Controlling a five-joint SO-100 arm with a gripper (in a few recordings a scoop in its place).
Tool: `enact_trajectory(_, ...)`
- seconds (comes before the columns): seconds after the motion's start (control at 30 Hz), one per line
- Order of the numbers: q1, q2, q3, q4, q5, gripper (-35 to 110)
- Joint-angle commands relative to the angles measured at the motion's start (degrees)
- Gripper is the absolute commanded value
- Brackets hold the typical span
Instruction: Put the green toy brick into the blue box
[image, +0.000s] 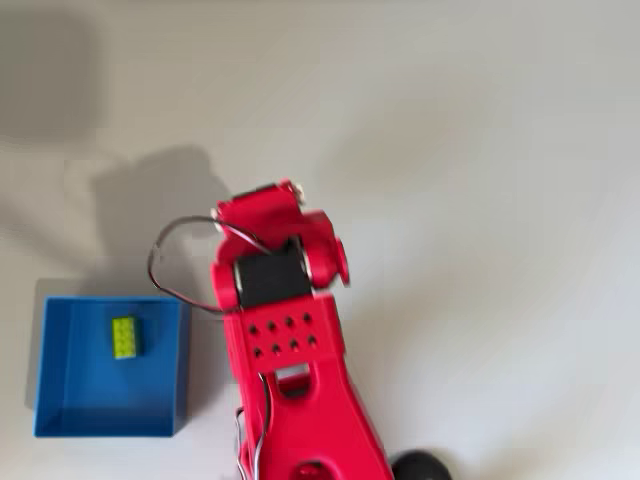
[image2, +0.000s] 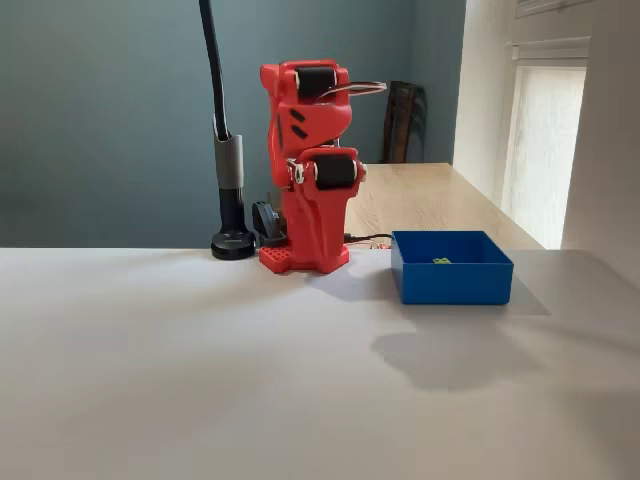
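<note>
Brick in the box, arm folded up beside it.

You had the brick lying flat on the box floor, studs up, toward the top wall in the overhead view, touching no wall that I could make out; in the fixed view it showed as a small green speck above the box's front wall. Judged from that, your task looked done, which would explain why the red arm stood folded upright over its base, beside the box and apart from it, carrying nothing. Your claw pointed away from the box over bare tabletop; blur kept me from telling whether its fingers were apart or together. Counted: one brick, one box, one arm, plus one black lamp stand behind the arm.
</note>
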Motion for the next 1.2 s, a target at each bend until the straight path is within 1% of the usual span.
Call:
enact_trajectory(0.0, 1.05, 10.20, 6.86, -2.20, -0.44, 0)
enact_trajectory(0.33, 3.87, 28.13, 23.64, -3.52, 1.93, 0)
enact_trajectory(0.67, 8.26, 37.53, 34.45, -3.60, 2.81, 0)
enact_trajectory(0.83, 9.76, 41.66, 38.32, -3.60, 2.20, 0)
enact_trajectory(1.17, 10.11, 47.02, 39.81, -3.60, 3.08, 0)
